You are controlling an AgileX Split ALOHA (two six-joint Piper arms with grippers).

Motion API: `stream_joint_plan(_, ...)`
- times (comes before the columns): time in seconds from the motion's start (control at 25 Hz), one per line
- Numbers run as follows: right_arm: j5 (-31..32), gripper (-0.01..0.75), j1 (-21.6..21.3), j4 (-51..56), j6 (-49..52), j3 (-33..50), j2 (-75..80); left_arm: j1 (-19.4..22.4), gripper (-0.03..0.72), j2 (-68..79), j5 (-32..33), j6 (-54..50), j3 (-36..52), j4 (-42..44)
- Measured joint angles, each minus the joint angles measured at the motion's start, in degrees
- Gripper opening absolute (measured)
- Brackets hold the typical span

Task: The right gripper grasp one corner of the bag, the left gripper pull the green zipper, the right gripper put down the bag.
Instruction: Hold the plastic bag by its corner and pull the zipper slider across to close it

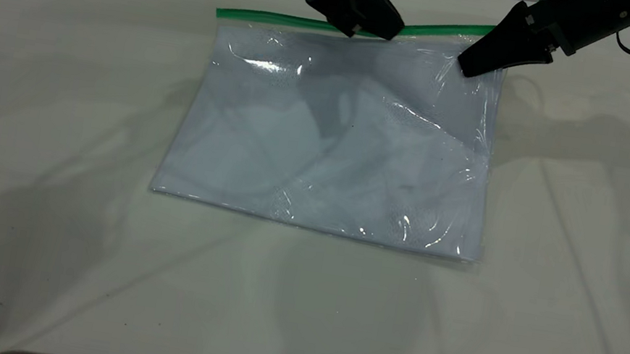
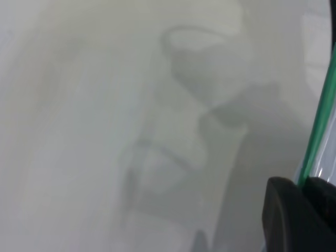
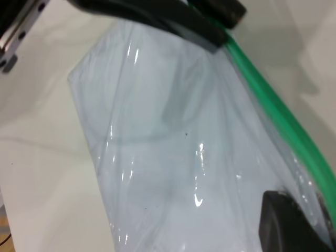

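The thin, slippery, floppy bag (image 1: 339, 143) was held up mid-frame over the desk (image 1: 51, 100), the right tool (image 1: 470, 68) clamped on its upper-right corner, the left tool (image 1: 374, 33) closed on the green zipper (image 1: 264, 17), seemingly the firmest hold.

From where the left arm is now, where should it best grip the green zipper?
Probably at the thin raised edge of the green zipper, where the left gripper sits, coming from above with one finger on each side; the zipper edge is held up off the desk, so this strip offers a grip.
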Motion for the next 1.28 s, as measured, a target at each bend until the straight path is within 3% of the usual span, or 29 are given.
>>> stream_joint_plan(1.28,-7.0,0.035,-0.7,-2.8,-0.2,0.0,-0.2,11.3,0.060,0.1,2.2,-3.7,0.0,4.1)
